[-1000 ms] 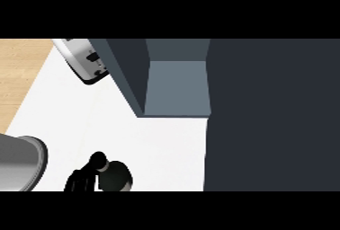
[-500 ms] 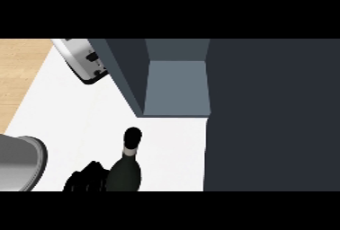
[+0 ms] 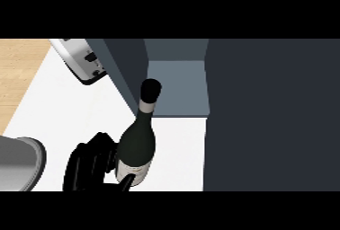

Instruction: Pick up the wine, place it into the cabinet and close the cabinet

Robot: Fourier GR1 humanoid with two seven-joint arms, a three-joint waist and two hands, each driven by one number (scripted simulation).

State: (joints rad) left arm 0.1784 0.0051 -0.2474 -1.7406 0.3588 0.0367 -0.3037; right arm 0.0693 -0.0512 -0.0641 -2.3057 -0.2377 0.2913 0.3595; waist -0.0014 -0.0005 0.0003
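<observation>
A dark green wine bottle [image 3: 136, 146] with a black cap and pale neck band leans with its neck toward the cabinet [image 3: 266, 117]. My left hand [image 3: 86, 164] is at the lower left, fingers curled round the bottle's lower body and thumb across its label. The bottle's cap lies over the edge of the cabinet's open compartment [image 3: 179, 90], whose grey-blue inside shows. The cabinet's side wall [image 3: 126, 67] stands just left of the neck. My right hand is not in view.
A toaster-like silver appliance [image 3: 79, 63] sits at the back left on the white counter [image 3: 73, 112]. A grey rounded metal object [image 3: 16, 164] is at the left edge. Wooden floor shows beyond the counter's left side.
The bottle has risen and moved toward the cabinet; its neck now reaches the compartment's edge. My left hand has come up with it.
</observation>
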